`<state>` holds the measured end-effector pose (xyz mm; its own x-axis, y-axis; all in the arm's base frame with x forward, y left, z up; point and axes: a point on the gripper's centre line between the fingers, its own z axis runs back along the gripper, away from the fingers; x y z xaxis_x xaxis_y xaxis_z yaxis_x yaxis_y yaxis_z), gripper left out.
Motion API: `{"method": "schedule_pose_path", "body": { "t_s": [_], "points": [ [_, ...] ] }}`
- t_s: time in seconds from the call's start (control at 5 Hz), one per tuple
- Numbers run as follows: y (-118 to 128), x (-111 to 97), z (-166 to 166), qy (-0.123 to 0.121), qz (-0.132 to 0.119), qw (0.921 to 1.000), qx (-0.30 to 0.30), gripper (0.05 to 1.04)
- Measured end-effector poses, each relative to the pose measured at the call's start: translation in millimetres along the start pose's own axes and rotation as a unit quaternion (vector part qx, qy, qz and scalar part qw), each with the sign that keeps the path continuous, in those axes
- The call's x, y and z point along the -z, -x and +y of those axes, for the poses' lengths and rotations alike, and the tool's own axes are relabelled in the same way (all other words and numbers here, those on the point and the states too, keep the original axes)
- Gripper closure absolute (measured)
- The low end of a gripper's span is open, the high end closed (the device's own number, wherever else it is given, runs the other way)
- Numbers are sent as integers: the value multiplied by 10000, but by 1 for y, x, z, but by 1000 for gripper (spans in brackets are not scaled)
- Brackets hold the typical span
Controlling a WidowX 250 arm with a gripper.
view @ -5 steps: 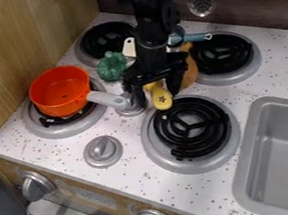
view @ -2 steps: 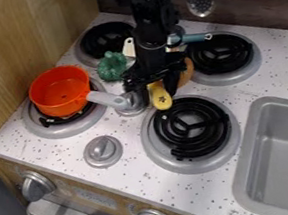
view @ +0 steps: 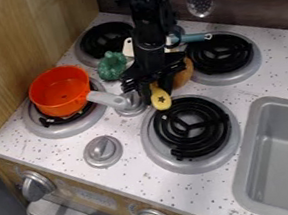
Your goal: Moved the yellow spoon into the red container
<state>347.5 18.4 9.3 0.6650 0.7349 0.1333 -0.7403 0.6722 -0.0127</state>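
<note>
A black robot gripper [view: 158, 96] hangs just above the center of the frame, at the yellow spoon [view: 161, 102]; whether it is clamped on the spoon cannot be told. The spoon's star-marked end sits beside the coiled burner [view: 191, 127], outside the red container [view: 60, 93], a pot with a gray handle [view: 107, 99] at left.

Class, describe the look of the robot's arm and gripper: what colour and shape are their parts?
The arm is black all over, with glossy highlights, and built of chunky, stacked segments, one of them rounded. The gripper is black too: a broad crosswise body with an uneven, angular outline and two dark, narrow fingers below.
</note>
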Motion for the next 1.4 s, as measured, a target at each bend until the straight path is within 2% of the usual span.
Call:
{"method": "schedule_pose_path", "body": {
  "t_s": [0.4,0.6,0.8,1.0,1.2,1.4],
  "points": [
    [-12,-32,-7,212,-412,9987,215,650],
    [-20,-45,-5,-10,-656,9977,141,650],
    [-30,-67,5,66,-1060,9943,-83,650],
    [-37,-72,36,20,-1096,9934,-350,650],
    [-35,-84,51,-231,-1004,9939,-398,650],
    [-38,-86,72,-416,-746,9951,-494,650]
  ]
}}
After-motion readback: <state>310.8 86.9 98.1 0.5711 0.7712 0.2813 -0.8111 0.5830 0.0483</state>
